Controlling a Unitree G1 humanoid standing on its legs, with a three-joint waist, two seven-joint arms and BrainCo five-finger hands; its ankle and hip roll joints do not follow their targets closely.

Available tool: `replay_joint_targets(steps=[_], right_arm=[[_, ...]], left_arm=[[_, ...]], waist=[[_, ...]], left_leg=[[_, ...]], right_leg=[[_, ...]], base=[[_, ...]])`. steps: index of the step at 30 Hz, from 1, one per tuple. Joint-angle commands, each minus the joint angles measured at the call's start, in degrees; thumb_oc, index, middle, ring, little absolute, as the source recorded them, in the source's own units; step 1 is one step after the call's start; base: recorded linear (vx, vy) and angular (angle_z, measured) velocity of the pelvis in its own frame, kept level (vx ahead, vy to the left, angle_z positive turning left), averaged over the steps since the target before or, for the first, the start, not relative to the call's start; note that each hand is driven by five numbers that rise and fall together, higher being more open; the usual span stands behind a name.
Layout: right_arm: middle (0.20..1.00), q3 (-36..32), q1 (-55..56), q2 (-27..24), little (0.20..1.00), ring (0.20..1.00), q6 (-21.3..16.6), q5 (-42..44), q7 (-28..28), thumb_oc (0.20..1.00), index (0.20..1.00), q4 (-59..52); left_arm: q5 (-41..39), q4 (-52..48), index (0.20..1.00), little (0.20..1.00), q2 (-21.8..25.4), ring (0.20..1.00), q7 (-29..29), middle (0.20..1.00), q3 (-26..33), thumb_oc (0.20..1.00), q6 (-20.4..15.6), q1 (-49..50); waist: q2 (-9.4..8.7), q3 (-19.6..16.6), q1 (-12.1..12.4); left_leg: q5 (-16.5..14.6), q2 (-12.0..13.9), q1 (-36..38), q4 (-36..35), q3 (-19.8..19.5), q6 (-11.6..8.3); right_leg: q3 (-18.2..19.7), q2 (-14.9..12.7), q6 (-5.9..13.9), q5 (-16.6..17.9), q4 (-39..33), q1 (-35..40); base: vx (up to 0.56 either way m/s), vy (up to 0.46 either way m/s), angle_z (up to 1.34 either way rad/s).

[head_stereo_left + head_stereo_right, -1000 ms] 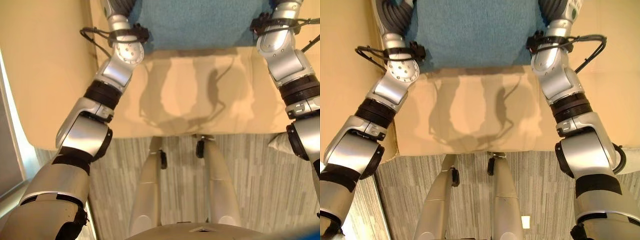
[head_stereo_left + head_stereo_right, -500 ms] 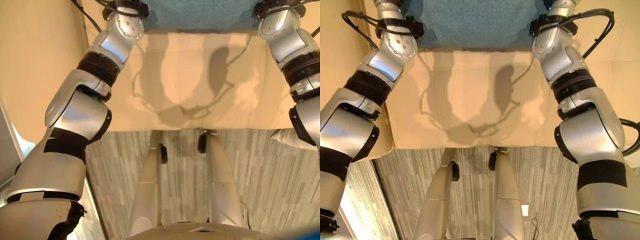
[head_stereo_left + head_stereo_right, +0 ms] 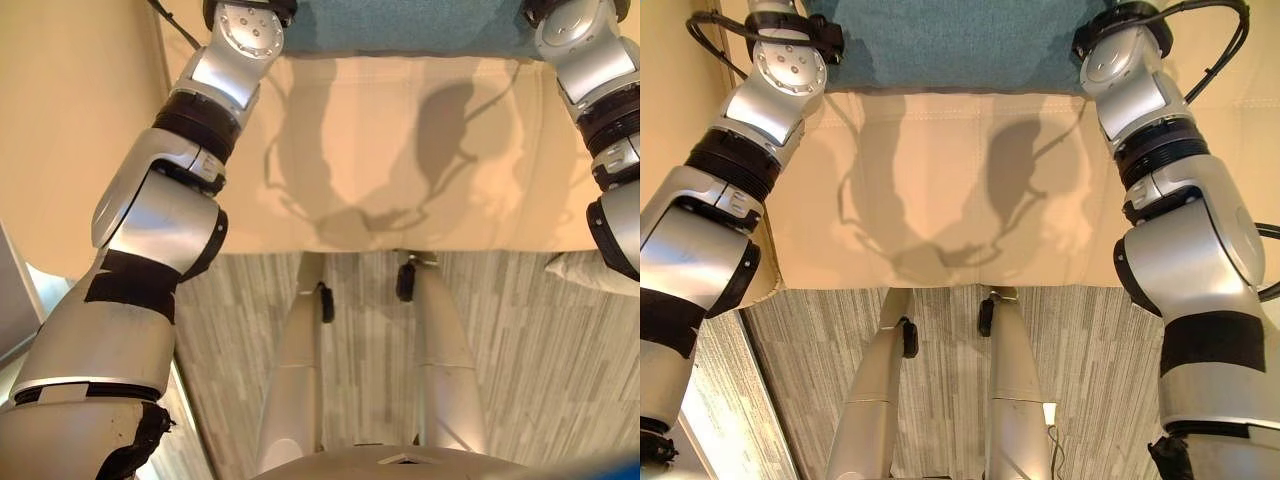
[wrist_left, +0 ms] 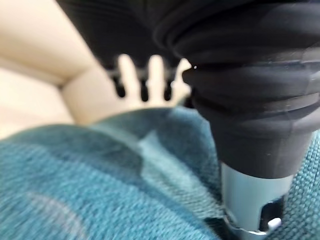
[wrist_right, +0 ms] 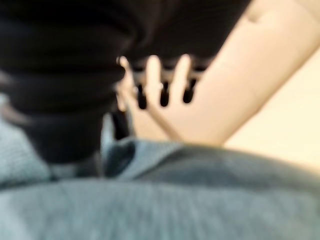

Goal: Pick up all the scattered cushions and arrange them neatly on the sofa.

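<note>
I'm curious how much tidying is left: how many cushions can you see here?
2. A teal cushion lies on the sofa seat between both arms; a pale cushion sits on the floor at the robot's right. Others may be hidden.

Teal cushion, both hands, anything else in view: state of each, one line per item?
Teal cushion: lying on the sofa seat, between both arms.
Left hand: on the cushion's far edge, fingers straight, open.
Right hand: same on its side, fingers straight, open.
Sofa: beige, front seat area bare.
White cushion: on the floor, by the right arm.
</note>
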Motion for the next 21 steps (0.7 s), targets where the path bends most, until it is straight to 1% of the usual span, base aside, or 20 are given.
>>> replay_joint_targets(steps=[1,4,5,6,8,9,10,11,12,13,14,15,16,17,18,19,20,21], right_arm=[[1.000,-0.5,4.2,3.8,1.000,1.000,-1.7,-0.8,0.6,1.000,1.000,-5.0],[1.000,-4.8,8.8,-0.7,1.000,1.000,-1.4,-1.3,0.5,1.000,1.000,-8.9],[1.000,-7.2,11.3,-3.8,1.000,1.000,-1.9,-1.0,0.9,1.000,1.000,-10.6],[1.000,-8.9,13.7,-5.4,1.000,1.000,-1.9,-1.1,1.0,1.000,1.000,-11.9],[1.000,-12.8,18.4,-7.9,1.000,1.000,-2.7,-1.2,1.5,1.000,1.000,-14.1],[1.000,-12.8,18.4,-7.9,1.000,1.000,-2.7,-1.2,1.5,1.000,1.000,-14.1],[1.000,-16.8,23.6,-10.3,1.000,1.000,-3.5,-0.9,1.9,1.000,1.000,-16.2],[1.000,-16.8,23.7,-10.3,1.000,1.000,-3.5,-0.9,1.9,1.000,1.000,-16.3],[1.000,-21.3,29.8,-10.6,1.000,1.000,-4.5,-0.8,2.2,1.000,1.000,-19.8],[1.000,-24.7,34.4,-10.4,1.000,1.000,-4.9,-1.2,2.4,1.000,1.000,-22.7],[1.000,-27.5,38.7,-9.8,1.000,1.000,-6.1,-1.2,2.7,1.000,1.000,-25.0],[1.000,-29.8,43.3,-9.1,1.000,1.000,-6.1,-1.6,3.8,1.000,1.000,-27.4],[1.000,-32.3,48.0,-8.1,1.000,1.000,-7.5,-2.1,4.4,1.000,1.000,-30.5],[1.000,-33.8,52.5,-6.5,1.000,1.000,-8.0,-2.3,5.6,1.000,1.000,-32.2],[1.000,-35.9,57.9,-4.9,1.000,1.000,-8.5,-2.8,7.1,1.000,1.000,-34.9],[1.000,-36.7,61.1,-3.2,1.000,1.000,-9.2,-2.7,8.5,1.000,1.000,-35.7],[1.000,-36.8,61.5,-3.1,1.000,1.000,-9.2,-2.7,8.5,1.000,1.000,-36.0],[1.000,-38.2,66.2,-0.5,1.000,1.000,-9.8,-2.6,10.2,1.000,1.000,-38.1]], left_arm=[[-4.3,-2.2,1.000,1.000,-1.7,1.000,-2.7,1.000,3.2,1.000,-6.1,3.1],[-7.4,-5.3,1.000,1.000,2.8,1.000,-4.2,1.000,6.6,1.000,-7.3,7.0],[-8.6,-7.0,1.000,1.000,6.5,1.000,-5.5,1.000,8.4,1.000,-8.1,9.4],[-8.9,-8.5,1.000,1.000,8.8,1.000,-6.0,1.000,9.5,1.000,-8.5,11.7],[-9.5,-11.3,1.000,1.000,11.3,1.000,-6.9,1.000,12.1,1.000,-9.1,16.1],[-9.5,-11.3,1.000,1.000,11.3,1.000,-6.9,1.000,12.1,1.000,-9.1,16.1],[-10.6,-15.1,1.000,1.000,13.1,1.000,-8.4,1.000,15.2,1.000,-10.3,21.1],[-10.5,-15.2,1.000,1.000,13.1,1.000,-8.4,1.000,15.2,1.000,-10.3,21.1],[-11.5,-20.2,1.000,1.000,12.8,1.000,-9.5,1.000,18.4,1.000,-11.2,27.2],[-10.9,-24.0,1.000,1.000,12.9,1.000,-10.4,1.000,20.3,1.000,-11.5,31.7],[-11.1,-26.8,1.000,1.000,12.2,1.000,-11.3,1.000,22.3,1.000,-12.1,35.6],[-10.3,-30.3,1.000,1.000,11.7,1.000,-12.1,1.000,23.4,1.000,-11.8,40.0],[-9.5,-34.1,1.000,1.000,10.7,1.000,-13.9,1.000,25.4,1.000,-12.1,45.2],[-8.1,-36.1,1.000,1.000,9.6,1.000,-14.4,1.000,26.2,1.000,-11.5,49.8],[-7.6,-38.9,1.000,1.000,7.9,1.000,-16.5,1.000,27.1,1.000,-10.8,55.3],[-6.4,-39.7,1.000,1.000,7.2,1.000,-17.7,1.000,27.5,1.000,-10.4,58.7],[-6.3,-39.9,1.000,1.000,7.2,1.000,-17.7,1.000,27.5,1.000,-10.3,59.0],[-4.7,-42.2,1.000,1.000,5.9,1.000,-19.3,1.000,28.1,1.000,-9.7,64.4]], waist=[[-2.38,-3.8,-1.1],[-2.48,-3.7,-1.1],[-2.39,-3.8,-1.0],[-2.39,-4.0,-1.0],[-2.35,-4.3,-0.9],[-2.35,-4.3,-0.9],[-2.44,-4.6,-0.8],[-2.45,-4.6,-0.8],[-2.42,-4.7,-0.8],[-2.57,-4.8,-0.8],[-2.48,-5.0,-0.8],[-2.50,-5.1,-0.7],[-2.56,-5.4,-0.7],[-2.69,-5.6,-0.6],[-2.69,-6.0,-0.6],[-2.80,-6.0,-0.6],[-2.85,-5.9,-0.6],[-2.82,-6.0,-0.4]], left_leg=[[-7.8,0.6,4.9,2.7,1.3,-3.01],[-8.7,0.8,6.5,3.8,1.7,-3.27],[-9.1,0.8,7.4,4.3,1.7,-3.39],[-9.3,0.9,7.9,4.4,1.7,-3.43],[-9.8,1.1,9.0,4.6,1.8,-3.54],[-9.8,1.1,9.0,4.6,1.8,-3.54],[-10.0,1.3,10.7,4.4,1.8,-3.72],[-10.0,1.3,10.8,4.4,1.8,-3.72],[-10.4,1.4,13.0,4.3,2.0,-3.83],[-10.6,1.6,14.9,4.0,2.1,-4.00],[-10.8,1.7,16.5,3.8,2.3,-4.12],[-10.9,1.6,18.3,3.5,2.4,-4.10],[-11.2,1.7,20.5,2.9,2.6,-4.25],[-11.4,1.9,22.7,2.6,2.7,-4.23],[-11.5,1.9,25.4,1.8,2.8,-4.25],[-11.7,1.9,27.0,1.6,2.9,-4.21],[-11.6,1.9,27.4,1.5,2.9,-4.22],[-11.8,2.0,29.7,0.8,2.8,-4.14]], right_leg=[[3.6,0.3,9.73,10.1,-23.5,13.4],[3.3,0.2,9.36,9.6,-22.3,15.0],[2.9,0.0,9.23,9.4,-21.9,15.8],[2.9,0.0,9.16,9.3,-21.8,16.4],[2.6,-0.1,9.00,9.0,-21.9,17.7],[2.6,-0.1,9.00,9.0,-21.9,17.7],[2.2,-0.2,8.96,8.8,-22.2,19.7],[2.2,-0.2,8.96,8.8,-22.2,19.8],[1.8,-0.4,8.86,8.4,-22.6,22.1],[1.4,-0.4,8.83,8.2,-22.9,24.1],[1.2,-0.4,8.80,7.9,-23.0,25.5],[0.8,-0.5,8.68,7.8,-23.3,27.3],[0.6,-0.5,8.71,7.3,-23.6,29.4],[0.3,-0.6,8.62,7.1,-23.9,31.8],[0.0,-0.5,8.58,6.7,-24.5,34.5],[-0.3,-0.6,8.53,6.6,-24.6,36.3],[-0.3,-0.6,8.54,6.6,-24.7,36.6],[-0.3,-0.5,8.54,6.2,-25.1,38.8]], base=[[0.00,0.000,0.00],[-0.01,0.001,0.01],[0.00,0.000,0.00],[0.00,0.000,0.00],[0.00,0.000,0.00],[0.00,0.000,0.00],[0.00,0.000,0.00],[0.00,0.000,0.00],[0.00,0.000,0.00],[0.00,0.000,0.00],[0.00,0.000,0.00],[0.00,0.000,0.00],[0.04,-0.008,0.02],[0.06,-0.025,-0.02],[0.07,-0.018,-0.02],[0.05,-0.015,-0.05],[0.05,-0.007,0.02],[0.08,-0.019,-0.01]])
